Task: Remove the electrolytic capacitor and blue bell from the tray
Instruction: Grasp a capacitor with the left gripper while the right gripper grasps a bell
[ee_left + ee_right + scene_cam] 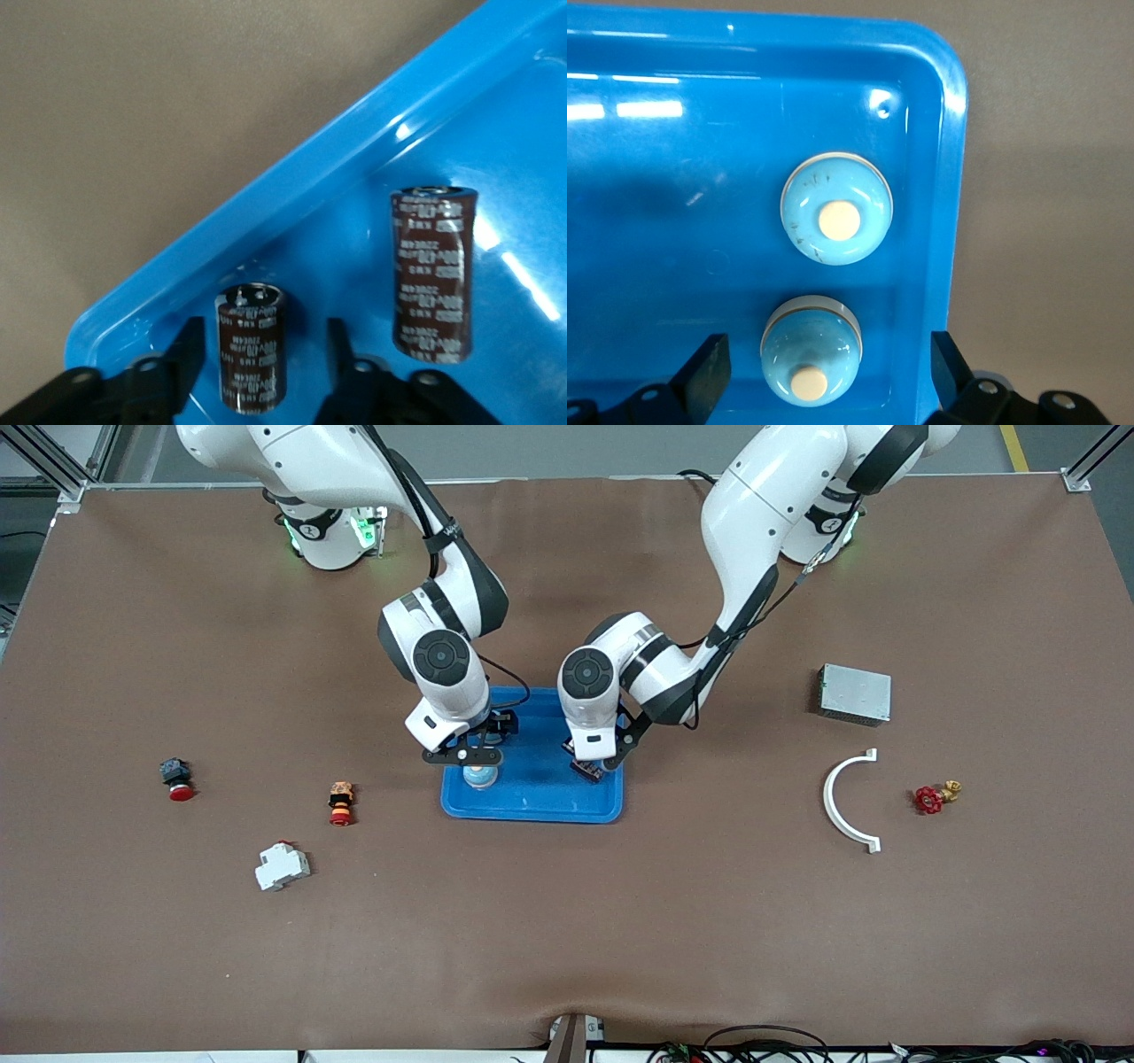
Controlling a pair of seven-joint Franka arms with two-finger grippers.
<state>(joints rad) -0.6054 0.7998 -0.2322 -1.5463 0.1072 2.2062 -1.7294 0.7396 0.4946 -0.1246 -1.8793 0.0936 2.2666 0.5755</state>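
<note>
Front view takes in a brown felt-like tabletop with a glossy blue plastic tray (540,802) at its middle, both white arms bent down over it. Right wrist view shows 2 pale blue domed bells (836,220) in the tray, smooth and shiny, each with a cream button on top; 1 sits near a rounded corner and the other bell (811,350) stands between the fingers of the right gripper (831,365), whose jaws are spread wide with clear gaps on both sides, gripping nothing. Left wrist view shows 2 dark brown cylindrical capacitors with pale printed lettering lying against the tray floor by its wall: the larger capacitor (431,270) is apart from the gripper, the smaller capacitor (252,345) lies between the black fingers of the left gripper (262,361), which stand close beside it without plainly touching. Scattered on the cloth are 1 grey metal box (854,693), 1 white curved bracket (846,802), 1 red valve handle (933,797), 1 white breaker (282,865) and 2 red-capped push buttons (176,778).
</note>
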